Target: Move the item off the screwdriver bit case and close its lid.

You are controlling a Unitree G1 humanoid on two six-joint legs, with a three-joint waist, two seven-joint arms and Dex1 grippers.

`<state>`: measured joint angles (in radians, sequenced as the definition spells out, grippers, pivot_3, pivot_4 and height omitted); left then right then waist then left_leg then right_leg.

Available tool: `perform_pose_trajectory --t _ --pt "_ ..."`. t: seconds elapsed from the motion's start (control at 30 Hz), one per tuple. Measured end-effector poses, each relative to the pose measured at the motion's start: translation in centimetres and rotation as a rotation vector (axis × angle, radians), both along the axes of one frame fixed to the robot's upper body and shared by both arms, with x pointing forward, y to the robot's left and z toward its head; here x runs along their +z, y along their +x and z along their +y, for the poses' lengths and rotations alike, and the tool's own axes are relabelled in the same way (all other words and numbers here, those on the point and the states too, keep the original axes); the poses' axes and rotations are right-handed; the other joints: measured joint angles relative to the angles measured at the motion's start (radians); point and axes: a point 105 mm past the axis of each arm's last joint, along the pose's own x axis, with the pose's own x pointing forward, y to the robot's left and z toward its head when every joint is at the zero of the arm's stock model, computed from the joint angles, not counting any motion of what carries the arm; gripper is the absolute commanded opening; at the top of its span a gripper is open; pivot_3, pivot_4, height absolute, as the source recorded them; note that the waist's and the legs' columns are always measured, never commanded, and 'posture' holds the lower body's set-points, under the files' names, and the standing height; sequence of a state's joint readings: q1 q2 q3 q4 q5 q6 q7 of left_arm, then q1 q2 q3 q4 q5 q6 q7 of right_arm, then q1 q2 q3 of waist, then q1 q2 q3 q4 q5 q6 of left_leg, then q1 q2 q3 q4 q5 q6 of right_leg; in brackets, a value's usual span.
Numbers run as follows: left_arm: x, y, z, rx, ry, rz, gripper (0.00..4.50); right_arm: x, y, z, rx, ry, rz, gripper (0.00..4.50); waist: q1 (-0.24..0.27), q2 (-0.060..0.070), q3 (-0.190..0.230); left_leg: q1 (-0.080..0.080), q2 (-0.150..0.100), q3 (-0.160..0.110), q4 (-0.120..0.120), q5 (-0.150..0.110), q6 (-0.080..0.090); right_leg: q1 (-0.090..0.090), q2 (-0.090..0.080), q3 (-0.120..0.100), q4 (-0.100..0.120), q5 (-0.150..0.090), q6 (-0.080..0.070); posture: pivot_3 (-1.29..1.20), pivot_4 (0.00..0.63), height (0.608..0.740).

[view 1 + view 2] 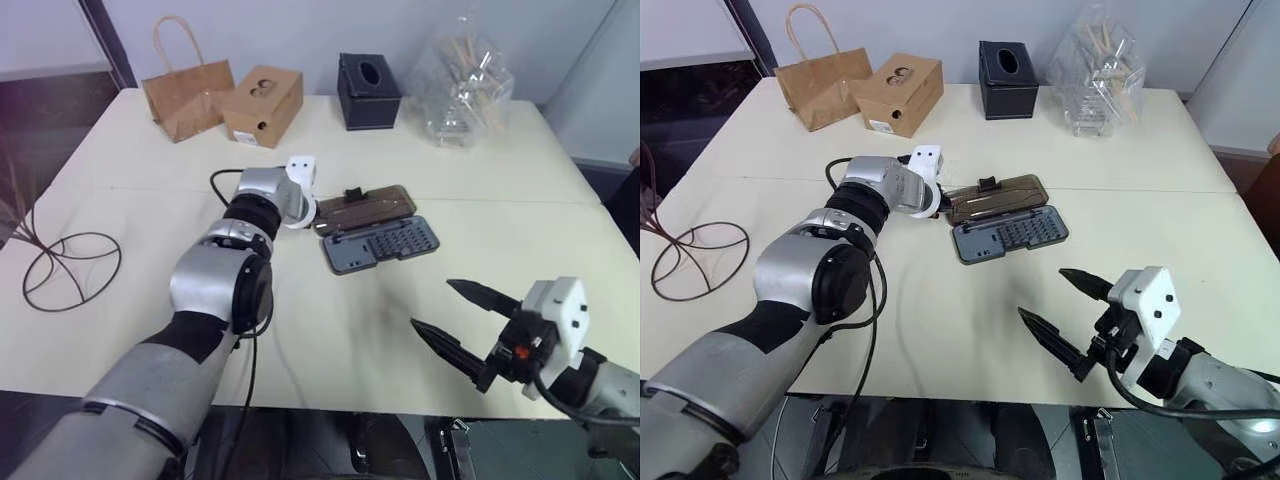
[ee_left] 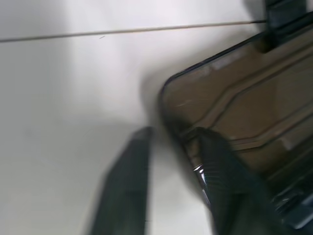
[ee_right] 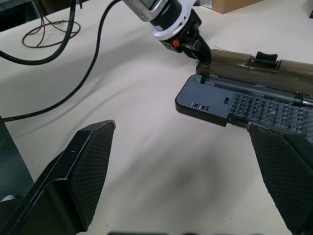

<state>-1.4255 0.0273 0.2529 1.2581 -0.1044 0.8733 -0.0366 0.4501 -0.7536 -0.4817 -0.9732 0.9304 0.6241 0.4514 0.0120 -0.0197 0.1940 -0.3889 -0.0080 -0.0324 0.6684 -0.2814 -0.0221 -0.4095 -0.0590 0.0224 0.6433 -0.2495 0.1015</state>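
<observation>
Left fingers: the left gripper (image 3: 199, 49) sits at the corner of the lid (image 1: 365, 207); in the left wrist view one finger (image 2: 222, 176) lies on the lid's corner and the other rests on the table just beside its edge, a gap showing between them. Whether they clamp the lid, I cannot tell.
Right fingers: the right gripper (image 1: 455, 320) is spread wide, holding nothing, hovering above the near edge of the table (image 1: 420, 150), well apart from the case.
Screwdriver bit case: the screwdriver bit case (image 1: 382, 245) lies open near the table's middle, its grey-blue tray facing up with rows of small bits.
Lid: folded back flat on the table on the far side of the tray, smoky brown, with the black latch tab (image 1: 353, 193) at its far edge.
Item: the wire globe frame (image 1: 62, 262) sits on the table's left edge, well apart from the case.
Far side of table: a brown paper bag (image 1: 186, 92), a cardboard box (image 1: 262, 105), a black tissue box (image 1: 368, 90) and a clear plastic container (image 1: 462, 80) stand in a row.
Cable: a black cable (image 3: 83, 73) runs along the left arm.
</observation>
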Motion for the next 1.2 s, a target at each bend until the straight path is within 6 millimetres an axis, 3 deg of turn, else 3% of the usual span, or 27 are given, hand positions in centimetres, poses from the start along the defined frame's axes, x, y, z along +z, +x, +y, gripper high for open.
perform_pose_trajectory --t 0.17,0.33,0.57,0.77,1.07,1.17,1.2 --pt "-0.3 -0.2 -0.5 -0.017 0.004 0.01 0.05 0.0 -0.1 -0.1 -0.016 0.005 -0.004 4.5 -0.005 0.0 0.0 0.002 0.0 0.0 0.0 0.0 0.0 0.0 0.0 0.001 0.002 0.0 0.0 0.0 0.15 0.737" --pt "-0.2 0.1 0.8 -0.046 0.05 -0.007 0.05 0.0 -0.1 -0.1 -0.017 0.006 -0.009 4.5 -0.023 0.0 0.0 0.003 0.0 0.0 0.0 0.001 -0.001 0.0 0.001 0.001 0.004 0.0 0.0 0.0 0.15 0.737" --pt "0.5 0.5 6.9 -0.039 0.219 0.009 0.05 0.0 0.0 0.0 -0.012 0.001 -0.015 4.5 -0.034 -0.001 0.0 0.004 0.002 0.0 -0.001 0.001 -0.001 -0.001 0.003 0.002 0.005 0.0 0.0 0.0 0.15 0.737" --pt "0.5 -0.4 8.2 -0.069 0.253 0.078 0.05 0.1 0.2 0.7 0.035 0.009 -0.028 4.5 -0.022 -0.001 0.0 0.001 0.0 0.0 -0.001 0.001 -0.002 -0.001 0.001 0.002 0.003 0.0 0.0 0.0 0.15 0.737" --pt "-0.3 -4.1 9.7 -0.077 0.272 0.136 0.05 -0.3 0.8 1.5 0.106 0.007 -0.015 4.5 -0.032 0.001 -0.003 0.005 0.003 0.0 -0.002 0.001 -0.001 0.0 0.002 0.005 0.005 -0.001 0.0 0.0 0.15 0.737" --pt "-0.6 -4.9 10.2 -0.056 0.262 0.141 0.87 -0.2 1.2 1.5 0.122 0.003 -0.021 4.5 -0.032 0.001 -0.004 0.006 0.003 0.001 -0.001 0.001 -0.001 0.001 0.002 0.006 0.004 -0.001 0.0 0.0 0.15 0.737" --pt "-0.5 -5.1 10.4 -0.046 0.258 0.142 1.34 -0.2 1.3 1.5 0.128 0.004 -0.02 4.5 -0.03 0.002 -0.004 0.007 0.003 0.001 -0.002 0.001 -0.001 0.001 0.002 0.006 0.004 -0.001 0.0 0.0 0.15 0.737"
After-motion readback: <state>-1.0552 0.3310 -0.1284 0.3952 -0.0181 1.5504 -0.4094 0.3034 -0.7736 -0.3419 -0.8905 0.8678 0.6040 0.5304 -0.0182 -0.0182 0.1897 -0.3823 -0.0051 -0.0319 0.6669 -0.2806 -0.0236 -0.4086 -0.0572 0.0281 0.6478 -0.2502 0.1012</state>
